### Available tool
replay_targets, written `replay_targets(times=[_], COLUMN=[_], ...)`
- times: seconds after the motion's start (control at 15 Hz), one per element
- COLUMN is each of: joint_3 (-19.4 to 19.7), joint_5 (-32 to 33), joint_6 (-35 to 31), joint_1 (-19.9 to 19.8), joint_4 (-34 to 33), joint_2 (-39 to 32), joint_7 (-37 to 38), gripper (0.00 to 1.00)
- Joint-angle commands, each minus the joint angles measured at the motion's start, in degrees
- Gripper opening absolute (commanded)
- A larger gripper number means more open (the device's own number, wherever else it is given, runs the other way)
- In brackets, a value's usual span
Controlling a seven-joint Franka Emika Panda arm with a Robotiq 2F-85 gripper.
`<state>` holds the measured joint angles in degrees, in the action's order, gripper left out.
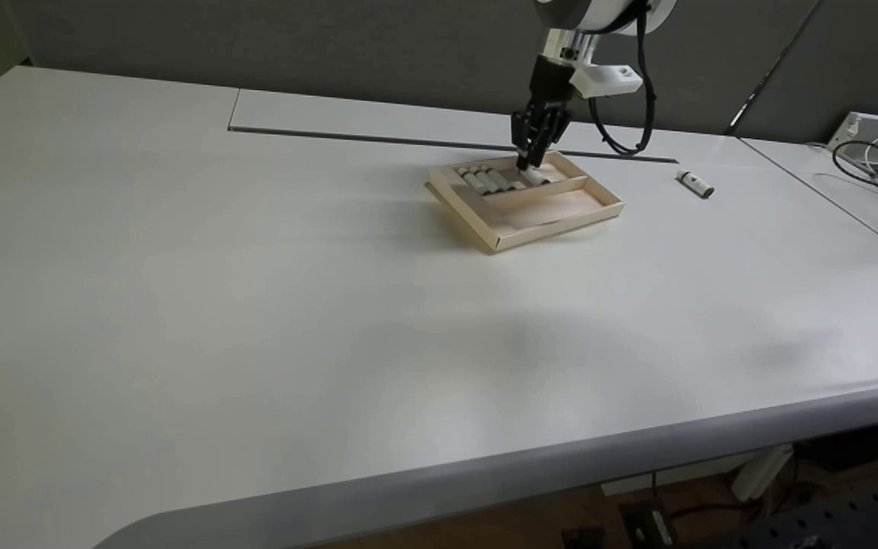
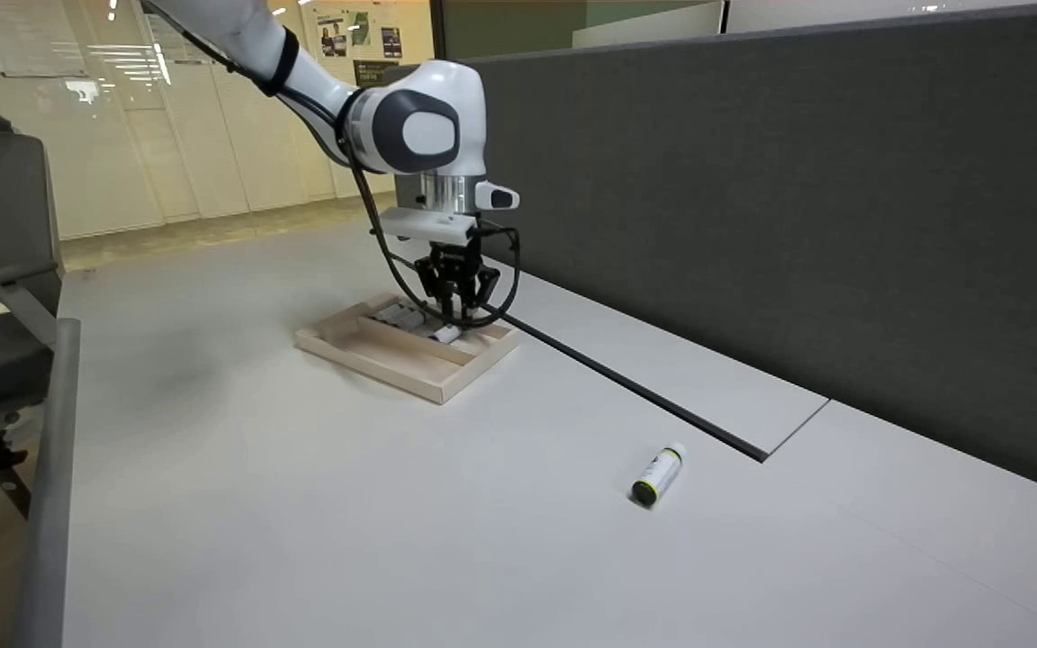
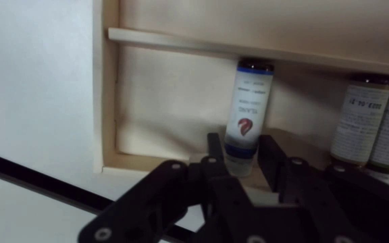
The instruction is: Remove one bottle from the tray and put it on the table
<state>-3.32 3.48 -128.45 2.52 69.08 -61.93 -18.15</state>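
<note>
Wrist view: pincer [image 3: 241, 145] straddles pale end of btl [image 3: 248, 104], whose long axis runs twd tray divider [image 3: 181, 43]; can't tell if clamped.

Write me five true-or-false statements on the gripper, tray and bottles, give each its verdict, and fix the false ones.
1. The gripper has its fingers on either side of a blue-banded bottle. True.
2. Three other bottles lie side by side in the tray. True.
3. The tray is one undivided space. False: a divider splits it.
4. A lone bottle lies on its side on the table. True.
5. The blue-banded bottle is outside the tray. False: it is in the tray.
</note>
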Motion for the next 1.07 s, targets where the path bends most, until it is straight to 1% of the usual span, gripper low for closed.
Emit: replay_targets(times=[0.0, 0.07, 0.2, 0.27, 0.33, 0.4, 0.8, 0.93, 1.0], joint_3=[0.1, -0.1, -0.3, -0.3, -0.4, -0.5, -1.2, -1.4, -1.5], joint_5=[0.2, -0.1, -0.6, -0.6, -0.6, -0.7, -0.9, -0.8, -0.7], joint_6=[1.7, 2.0, 2.2, 2.4, 2.6, 2.9, 4.0, 4.2, 4.4], joint_1=[-1.1, -1.6, -2.7, -2.9, -3.2, -3.5, -3.5, -3.3, -3.3], joint_4=[-0.7, -0.5, -0.1, 0.0, 0.1, 0.1, -0.8, -1.0, -1.1], joint_2=[2.1, 2.8, 4.3, 4.7, 5.0, 5.2, 2.9, 2.0, 1.5], joint_7=[1.1, 0.9, 0.6, 0.7, 0.4, 0.2, -0.2, -0.3, -0.3], gripper=[0.05, 0.01, 0.0, 0.28, 0.26, 0.28, 0.69, 0.81, 0.89])
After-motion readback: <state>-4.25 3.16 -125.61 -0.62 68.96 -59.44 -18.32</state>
